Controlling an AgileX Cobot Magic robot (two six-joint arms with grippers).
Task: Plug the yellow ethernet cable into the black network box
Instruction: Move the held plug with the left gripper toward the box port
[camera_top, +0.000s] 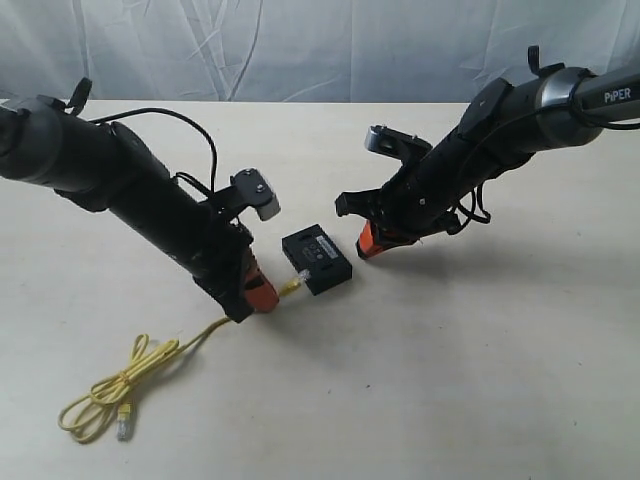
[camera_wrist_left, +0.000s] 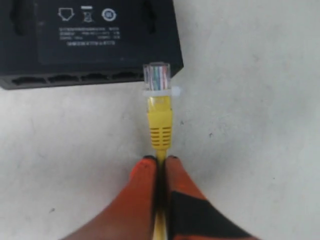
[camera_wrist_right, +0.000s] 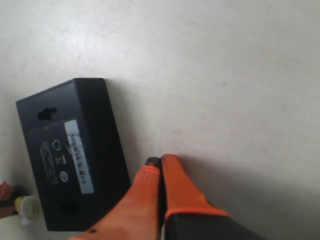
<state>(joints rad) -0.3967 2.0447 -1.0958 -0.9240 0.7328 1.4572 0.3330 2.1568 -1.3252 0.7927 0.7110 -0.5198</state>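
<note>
The yellow ethernet cable (camera_top: 128, 380) lies mostly as a loose bundle on the table (camera_top: 480, 380). One end leads up into the left gripper (camera_top: 262, 298), and its plug (camera_top: 291, 285) sits at the near side of the black box (camera_top: 317, 258). The right gripper (camera_top: 368, 245) sits low at the box's far side. The table is bare all around and the arms are well apart, so there is room to push.

From the left wrist, the jaws are pinched on the cable behind its yellow boot, and the clear plug meets the row of sockets (camera_wrist_left: 75, 78) close to the box's corner. The plug hides whether it lines up with an opening. If it is off to one side, a push would likely shove or spin the light box or slide the plug past the corner. Gripped this far back, the plug could also bend aside.

From the right wrist, the jaws are closed on nothing, just beside the box's long side. I cannot tell whether they touch it. If there is a gap, the box could slide before it is braced.
</note>
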